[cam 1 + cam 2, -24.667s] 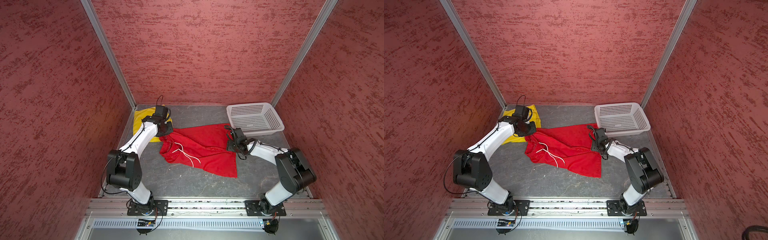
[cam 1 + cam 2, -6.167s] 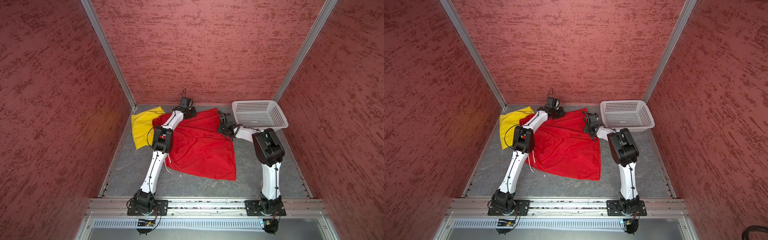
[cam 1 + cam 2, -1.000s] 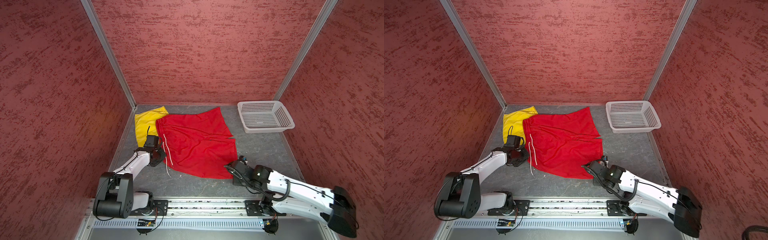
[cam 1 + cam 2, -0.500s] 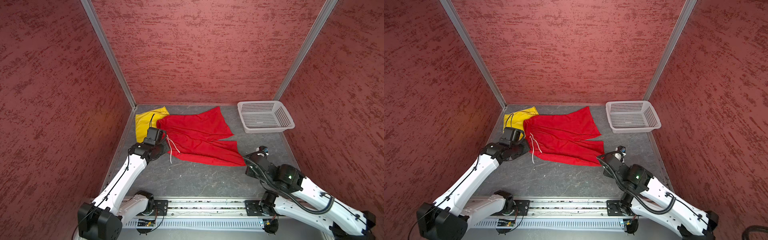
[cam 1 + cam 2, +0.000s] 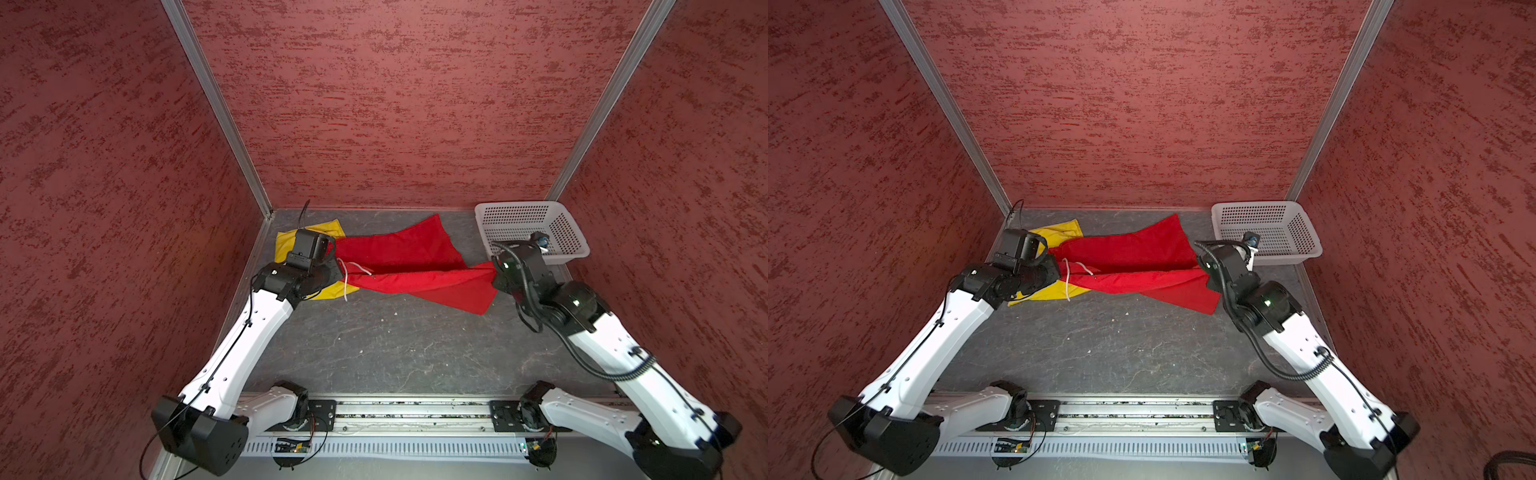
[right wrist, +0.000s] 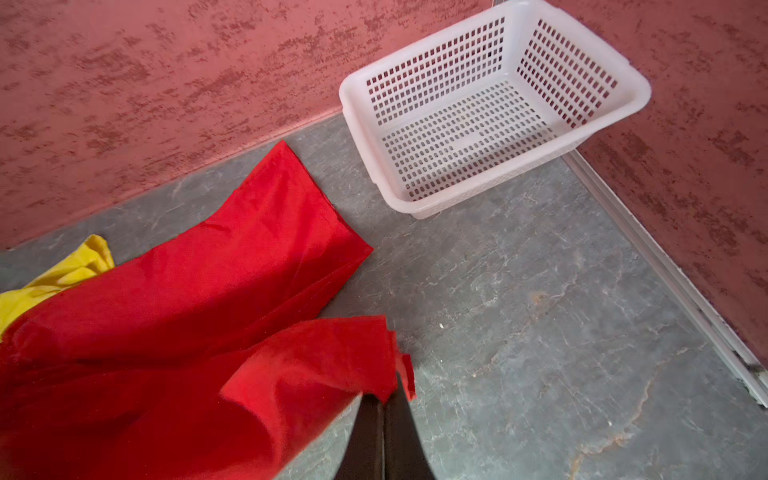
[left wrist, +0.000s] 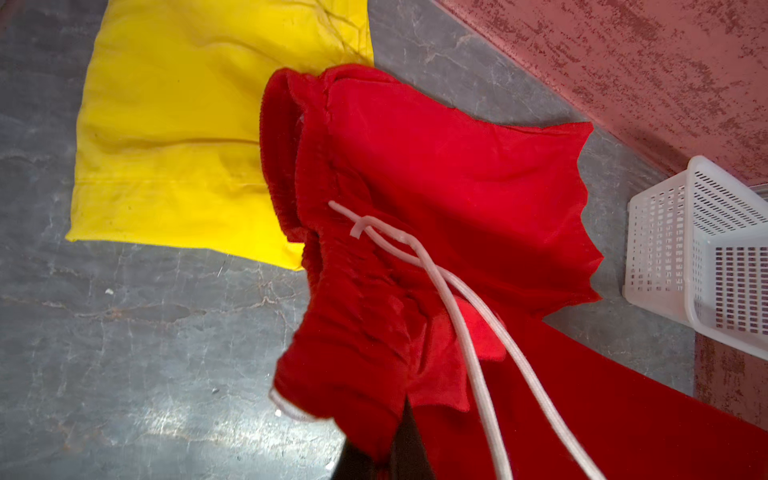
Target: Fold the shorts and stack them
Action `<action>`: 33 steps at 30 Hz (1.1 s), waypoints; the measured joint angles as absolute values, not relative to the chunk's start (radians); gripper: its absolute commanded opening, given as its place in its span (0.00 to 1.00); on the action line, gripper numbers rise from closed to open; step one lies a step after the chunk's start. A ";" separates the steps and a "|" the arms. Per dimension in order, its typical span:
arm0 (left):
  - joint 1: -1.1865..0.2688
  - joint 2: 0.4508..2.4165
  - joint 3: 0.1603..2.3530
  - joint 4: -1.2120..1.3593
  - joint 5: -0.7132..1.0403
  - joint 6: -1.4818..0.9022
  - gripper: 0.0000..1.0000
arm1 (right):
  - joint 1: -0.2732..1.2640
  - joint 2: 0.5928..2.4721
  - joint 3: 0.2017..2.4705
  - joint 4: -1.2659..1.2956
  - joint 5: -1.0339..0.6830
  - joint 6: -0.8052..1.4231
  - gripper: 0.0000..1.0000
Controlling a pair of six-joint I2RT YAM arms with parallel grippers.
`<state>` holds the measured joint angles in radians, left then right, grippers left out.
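Two pairs of shorts are present. The left fingers [image 7: 411, 453], pressed together, pinch the waistband of the red shorts [image 5: 399, 253]. The right fingers [image 6: 365, 440], likewise closed, pinch a leg hem, holding that edge above the tabletop [image 5: 395, 345]. The yellow shorts [image 5: 322, 228] lie partly underneath, far left. One basket [image 5: 515, 218] stands far right.

- The red shorts [image 5: 1133, 255] are held stretched above the bench [image 5: 1121, 353] between the left tool [image 5: 1057, 266] and the right tool [image 5: 1204, 272].
- The yellow shorts [image 5: 1063, 232] are partly covered, far left.
- A white basket [image 5: 1287, 257] is seen far right.
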<state>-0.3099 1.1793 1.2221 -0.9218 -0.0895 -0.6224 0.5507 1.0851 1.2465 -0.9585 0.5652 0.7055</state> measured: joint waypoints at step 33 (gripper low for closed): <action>-0.081 1.987 1.647 -0.807 -0.109 -0.515 0.00 | 0.231 2.557 2.384 -0.603 0.082 0.316 0.00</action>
<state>-0.0807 1.9869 1.6474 -0.8066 -0.1085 -0.5152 0.2310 2.5572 2.3840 -0.6025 0.0818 0.3157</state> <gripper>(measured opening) 0.061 0.041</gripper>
